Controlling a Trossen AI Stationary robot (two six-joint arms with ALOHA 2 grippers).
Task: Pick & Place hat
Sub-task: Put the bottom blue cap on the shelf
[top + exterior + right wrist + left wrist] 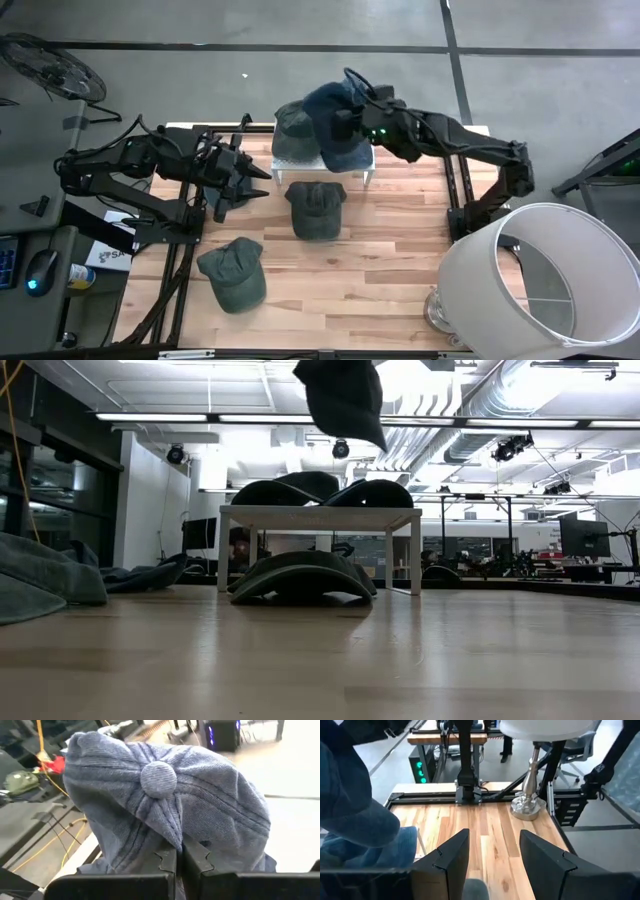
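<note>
A blue denim hat [335,125] hangs in the air over the small white stand [368,160] at the table's far middle, with my right gripper [180,851] shut on it. In the low view it shows at the top [345,400], clear of the stand [320,515]. A grey-green hat [293,120] lies on the stand. One dark green hat [317,208] rests on the table in front of the stand, and another [232,272] lies near the front left. My left gripper [250,180] waits open at the table's left, holding nothing. My right gripper pinches a fold of the crown's cloth [167,837] between its two shut fingers, a little way from the top button [158,778]. The fingers come from the table's right, slanting slightly down. The hat is lifted clear and droops around the fingers, above the stand.
A lamp with a large white shade [545,280] and a metal base [526,805] stands at the table's near right corner. Black frame rails [185,250] run along the left and right sides. Bare wood shows between the hats at the middle front.
</note>
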